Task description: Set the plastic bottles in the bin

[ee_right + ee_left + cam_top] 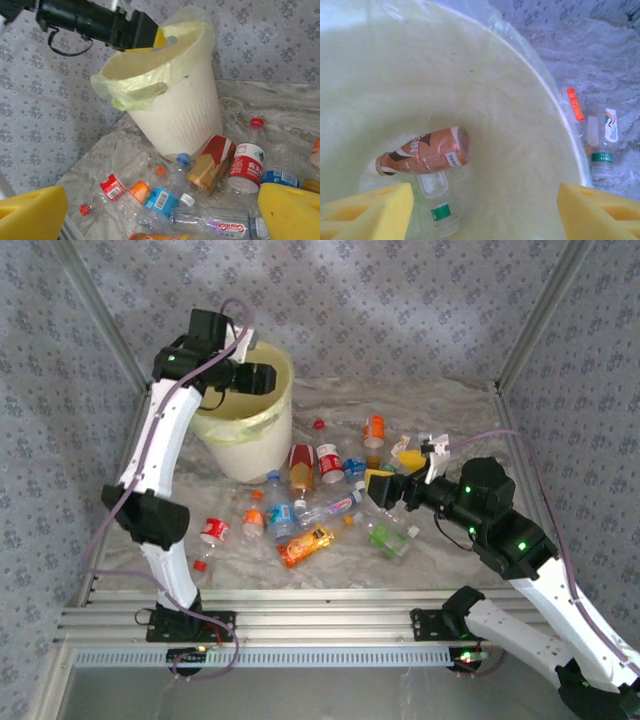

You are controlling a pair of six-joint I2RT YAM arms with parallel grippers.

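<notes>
Left end effector hangs right over the mouth of the bin, fingers spread wide, nothing between them. Looking down its wrist view, two bottles lie on the bin's floor. The brown bottle is on its side, long axis nearly across the frame, cap at the left and a touch lower, base to the right. Touching it just below is a clear bottle with a green band, long axis running up-down in the frame. Which end is its cap, I can't tell. Both sit beneath the gap, nearer the left-hand pad.

Over on the other side, the right end effector is well above the desk, aimed towards the bin, jaws wide apart and pinching nothing. The scatter of bottles lies between it and the bin. From its wrist view, a long clear bottle lies crosswise between the pads, cap by the right-hand pad. Beyond that, a blue-label bottle points its blue cap at the bin. A red-and-gold bottle runs lengthwise towards the bin's foot, and a white bottle with a red label touches it, red cap pointing away from the pads. Off to the left lies a crushed red-label bottle. An orange bottle lies diagonally, nearer the arm bases.
</notes>
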